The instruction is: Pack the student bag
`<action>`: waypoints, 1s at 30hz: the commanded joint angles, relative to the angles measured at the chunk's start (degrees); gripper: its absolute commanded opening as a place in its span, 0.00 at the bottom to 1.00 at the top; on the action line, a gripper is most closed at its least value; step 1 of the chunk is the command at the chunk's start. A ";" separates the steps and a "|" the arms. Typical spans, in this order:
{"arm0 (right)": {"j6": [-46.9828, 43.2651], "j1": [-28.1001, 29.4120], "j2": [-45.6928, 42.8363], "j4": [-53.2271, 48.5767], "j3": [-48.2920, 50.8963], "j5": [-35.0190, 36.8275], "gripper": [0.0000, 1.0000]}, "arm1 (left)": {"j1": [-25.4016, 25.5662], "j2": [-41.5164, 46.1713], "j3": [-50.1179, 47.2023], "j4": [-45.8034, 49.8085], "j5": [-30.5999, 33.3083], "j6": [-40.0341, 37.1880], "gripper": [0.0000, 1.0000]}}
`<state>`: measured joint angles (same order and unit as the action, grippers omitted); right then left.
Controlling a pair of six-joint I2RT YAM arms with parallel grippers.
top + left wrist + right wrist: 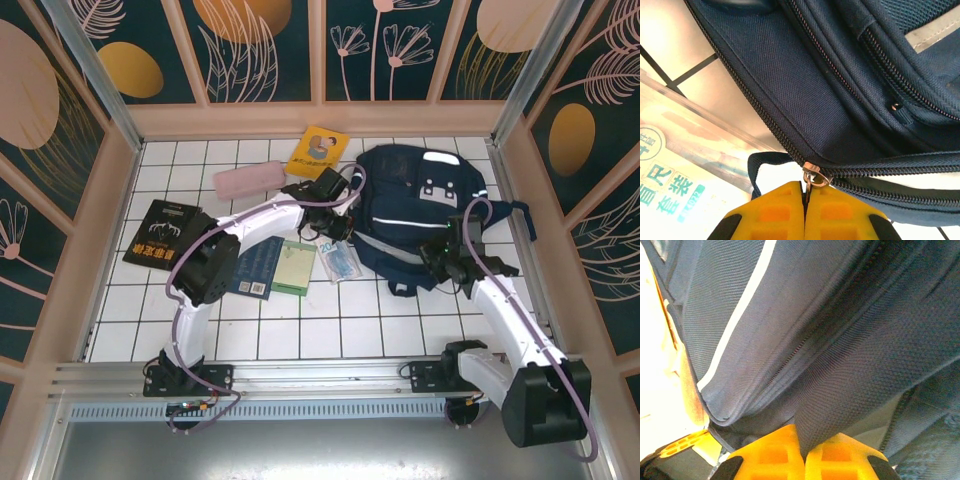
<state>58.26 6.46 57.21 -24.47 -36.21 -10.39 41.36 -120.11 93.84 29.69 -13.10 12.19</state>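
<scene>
Matt woven navy cloth student bag (805,95), metal zip pull (812,177), glossy white tiled table (330,320)

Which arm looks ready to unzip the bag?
Left. The left gripper is shut on the zipper pull at the bag edge, so it can likely drag it along. The right gripper pinches a fold of bag fabric, seemingly to steady it.

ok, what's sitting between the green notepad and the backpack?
A clear plastic packet with blue print, lying flat on the tiles between the notepad and the backpack. The top view shows it.
</scene>
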 commanded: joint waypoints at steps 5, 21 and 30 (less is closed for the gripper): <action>-11.61 -8.38 6.19 -3.68 -8.98 6.38 0.00 | -2.13 8.61 -9.01 -0.39 -3.85 0.56 0.00; 2.07 6.58 -2.24 -4.74 -3.19 1.19 0.49 | 6.52 6.21 -7.66 -8.33 -13.74 5.23 0.00; 15.20 18.29 3.05 1.43 -1.78 1.70 0.57 | 7.68 7.07 -11.56 -9.28 -13.21 4.50 0.00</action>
<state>67.00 23.14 58.89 -25.58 -38.48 -9.02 48.84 -113.73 83.22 22.04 -24.75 16.80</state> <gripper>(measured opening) 0.567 0.048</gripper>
